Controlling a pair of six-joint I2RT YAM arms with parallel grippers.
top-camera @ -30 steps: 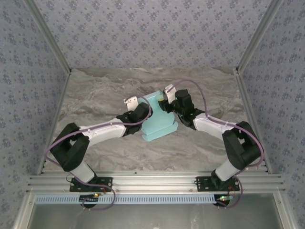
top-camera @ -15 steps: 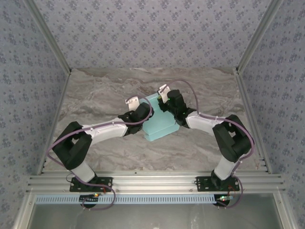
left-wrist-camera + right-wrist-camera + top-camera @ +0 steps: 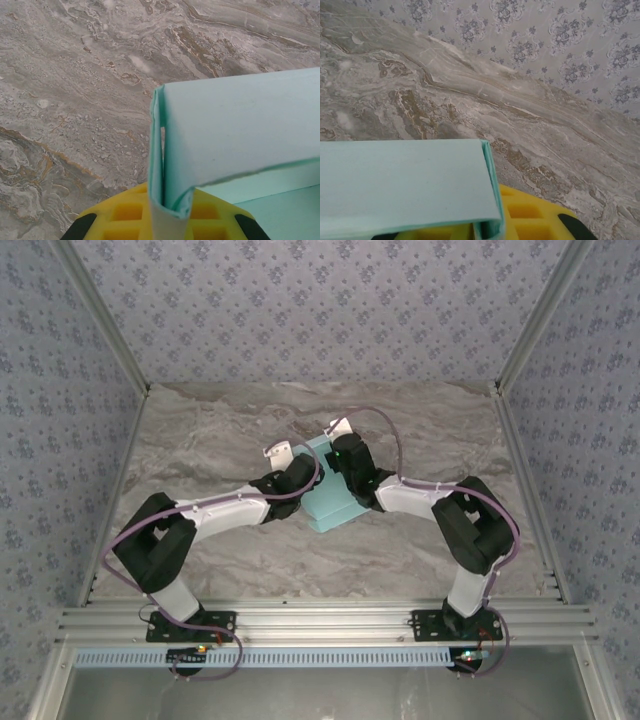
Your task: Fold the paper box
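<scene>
Left hand (image 3: pixel 297 478): clamped on the left side of the paper box (image 3: pixel 334 508). From its wrist, a doubled-over strip of card runs down between the yellow pads (image 3: pixel 127 216).
Right hand (image 3: pixel 347 466): clamped on the box's far right side. From its wrist, a folded card edge is pinched at the yellow pad (image 3: pixel 522 212), and a flat panel stretches away to the left.
Paper box: pale mint card, plain, sitting about the middle of the table (image 3: pixel 200 440), a little nearer the far edge, askew to the table's edges and held between the two hands.
Box shape: partly folded. In the left wrist view one panel bends over the top, with a lower panel showing beneath it.
Arms: both reach in from the near edge, elbows pushed out toward the left and right edges, and meet at the box.
Cables (image 3: pixel 400 435): purple, looping along each arm.
Table surface: grey-brown marbling.
Walls (image 3: pixel 320 310): blue-grey floral paper on three sides.
</scene>
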